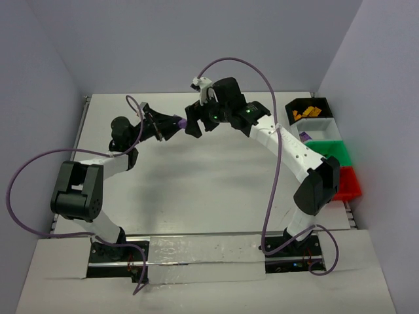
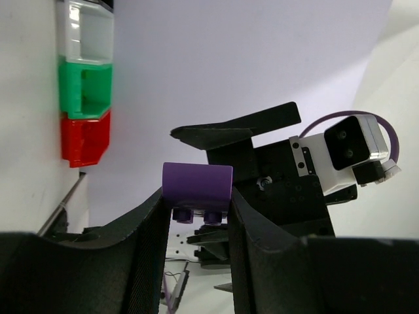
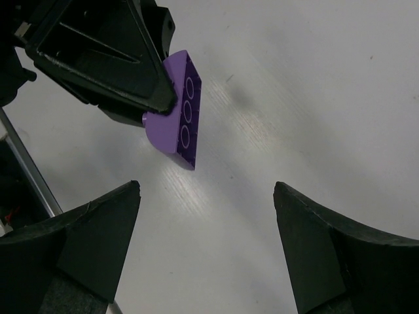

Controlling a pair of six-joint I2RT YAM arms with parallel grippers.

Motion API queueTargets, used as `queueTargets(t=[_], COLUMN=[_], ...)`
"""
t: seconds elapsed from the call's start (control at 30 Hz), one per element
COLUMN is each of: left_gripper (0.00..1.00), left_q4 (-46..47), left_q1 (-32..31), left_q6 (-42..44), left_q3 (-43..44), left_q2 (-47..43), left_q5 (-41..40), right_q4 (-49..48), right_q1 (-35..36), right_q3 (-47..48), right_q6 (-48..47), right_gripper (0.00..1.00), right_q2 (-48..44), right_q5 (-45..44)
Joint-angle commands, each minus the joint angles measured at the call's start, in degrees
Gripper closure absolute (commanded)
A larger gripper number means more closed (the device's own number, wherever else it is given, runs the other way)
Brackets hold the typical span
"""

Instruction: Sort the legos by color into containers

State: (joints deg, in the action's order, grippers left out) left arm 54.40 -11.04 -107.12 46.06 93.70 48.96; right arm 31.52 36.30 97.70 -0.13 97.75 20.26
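My left gripper [image 1: 170,125] is shut on a purple lego brick [image 1: 179,122] and holds it above the table at mid-back. In the left wrist view the brick [image 2: 196,184] sits pinched between my fingertips [image 2: 147,222]. My right gripper [image 1: 192,126] is open and empty, facing the brick from the right, a short gap away. In the right wrist view the brick [image 3: 177,122] juts from the left gripper's fingers [image 3: 108,62], above and left of my open right gripper [image 3: 206,196]. The bins stand in a row at the right: black [image 1: 302,104], white [image 1: 323,123], green [image 1: 335,154], red [image 1: 348,186].
The black bin holds orange-yellow pieces [image 1: 308,113]; a purple piece [image 1: 304,136] lies in the white bin. The white [image 2: 85,33], green [image 2: 85,88] and red [image 2: 84,137] bins show in the left wrist view. Walls enclose the table at left, back and right.
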Motion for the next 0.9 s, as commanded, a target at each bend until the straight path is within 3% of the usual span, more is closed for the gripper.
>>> queueTargets(t=[0.0,0.2,0.27,0.4,0.53,0.87], left_gripper=[1.0,1.0,1.0,1.0,1.0,1.0], left_q4=[6.4,6.2,6.8,6.5,6.2,5.8], left_q1=[-1.1,-2.0,-2.1,-2.1,-2.1,-2.4], left_q6=[-8.0,-9.3,-9.8,-10.7,-11.5,-11.7], left_q3=[0.3,-0.4,-0.7,-0.6,-1.0,-0.7], left_q2=[-0.2,0.0,0.2,0.2,0.0,0.0], left_q5=[-1.1,-1.1,-1.2,-1.1,-1.1,-1.1], right_q4=[-3.2,-3.4,-3.5,-4.0,-4.0,-3.0], right_q1=[1.6,3.2,3.6,3.8,3.9,4.5], right_q3=[4.4,7.6,9.0,8.9,8.1,7.1], right_q6=[2.5,2.6,2.2,1.2,0.0,-1.9], right_gripper=[0.12,0.16,0.22,0.44,0.56,0.45], right_q2=[1.5,3.8,4.5,5.0,5.2,5.5], right_q5=[-2.6,-3.4,-3.9,-5.2,-6.1,-6.1])
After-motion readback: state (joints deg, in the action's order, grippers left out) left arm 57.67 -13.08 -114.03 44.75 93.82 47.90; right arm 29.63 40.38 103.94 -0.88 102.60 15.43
